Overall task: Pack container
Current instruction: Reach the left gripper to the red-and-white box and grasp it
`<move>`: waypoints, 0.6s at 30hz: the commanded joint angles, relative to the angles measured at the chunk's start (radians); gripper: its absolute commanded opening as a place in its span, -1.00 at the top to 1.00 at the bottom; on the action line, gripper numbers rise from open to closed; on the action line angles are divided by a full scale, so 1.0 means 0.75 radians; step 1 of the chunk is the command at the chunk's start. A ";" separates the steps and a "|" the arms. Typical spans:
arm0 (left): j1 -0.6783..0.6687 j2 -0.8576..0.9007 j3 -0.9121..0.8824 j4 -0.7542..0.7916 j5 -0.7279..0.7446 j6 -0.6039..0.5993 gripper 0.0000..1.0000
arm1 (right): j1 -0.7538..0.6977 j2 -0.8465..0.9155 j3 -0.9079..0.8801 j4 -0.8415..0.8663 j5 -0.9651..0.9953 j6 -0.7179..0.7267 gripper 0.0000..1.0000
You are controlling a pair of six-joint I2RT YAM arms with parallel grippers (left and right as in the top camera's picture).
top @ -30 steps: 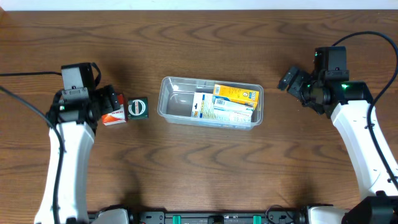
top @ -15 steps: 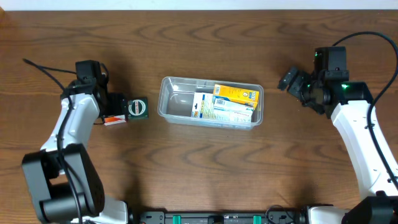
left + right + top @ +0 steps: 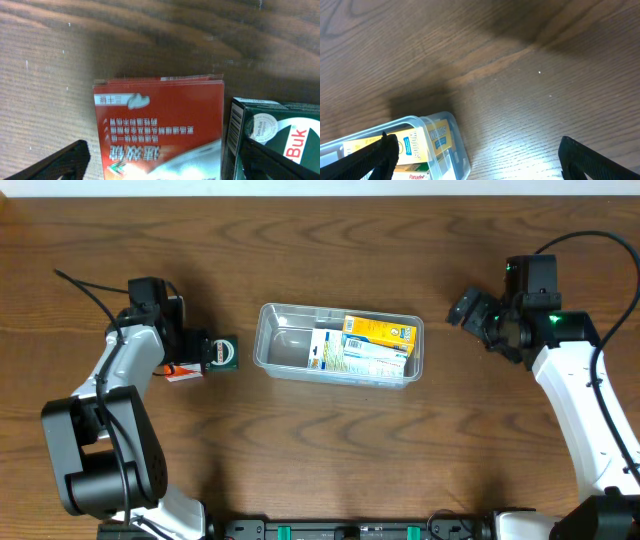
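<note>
The clear plastic container [image 3: 300,308] lies mid-table and holds a yellow box [image 3: 379,332] and white-and-green boxes [image 3: 345,356]; its left end is bare. My left gripper [image 3: 200,352] is open low over a red printed box [image 3: 182,372] next to a dark green box [image 3: 222,354]. In the left wrist view the fingers [image 3: 162,150] straddle the red box [image 3: 159,115], and the right finger lies over the green box [image 3: 272,125]. My right gripper [image 3: 468,310] is open and empty, right of the container; its wrist view [image 3: 475,150] shows the container's corner [image 3: 447,120].
The two small boxes sit on the wooden table left of the container. Black cables [image 3: 85,290] trail from the left arm at the back left and from the right arm [image 3: 590,240] at the back right.
The left arm has moved down and turned its wrist, bringing the gripper closer over the red and green boxes. The right arm and the container have not moved.
</note>
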 commanded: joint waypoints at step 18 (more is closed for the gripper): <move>0.008 -0.029 0.016 0.011 -0.019 -0.007 -0.89 | -0.007 -0.024 0.009 -0.002 -0.001 0.018 -0.99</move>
